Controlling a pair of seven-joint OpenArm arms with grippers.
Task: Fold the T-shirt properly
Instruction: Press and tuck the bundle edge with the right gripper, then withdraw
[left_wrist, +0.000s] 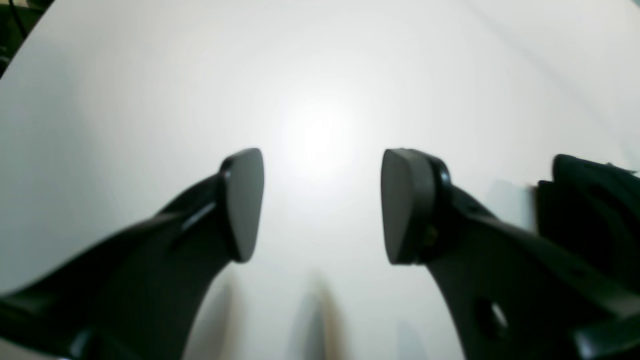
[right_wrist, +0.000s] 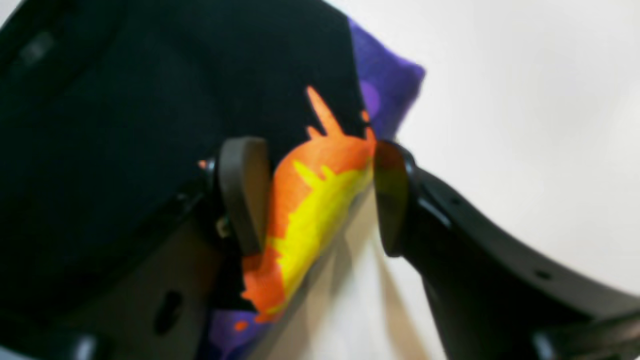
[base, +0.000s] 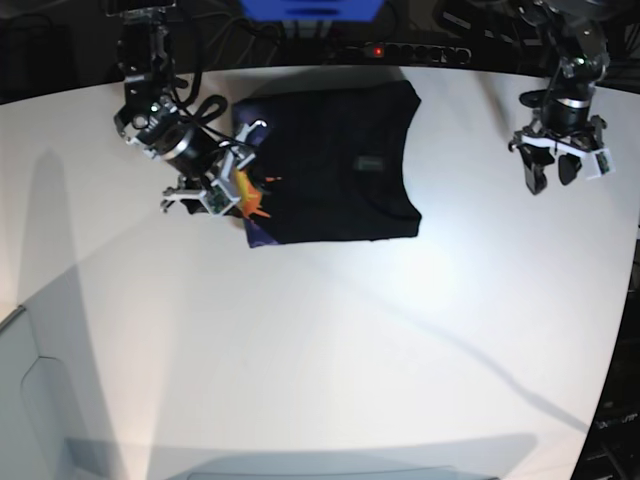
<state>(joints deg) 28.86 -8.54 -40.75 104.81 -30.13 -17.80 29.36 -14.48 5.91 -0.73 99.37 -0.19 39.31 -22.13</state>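
T-shirt (base: 325, 165) folded on table (base: 320, 350), printed edge between spread right end effector (right_wrist: 310, 195) fingers, left end effector (left_wrist: 322, 205) spread, well apart

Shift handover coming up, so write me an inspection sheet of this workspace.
Surface: matte white table, bare apart from the shirt.
Job's things: black cloth T-shirt, partly folded, orange-yellow print on purple at one edge.
Clutter: nothing seen.
Grippers: left claw open over bare table; right claw open around the printed edge, not clamped.
Cables: dark cables by the right arm.
Surroundings: blue box behind the table.
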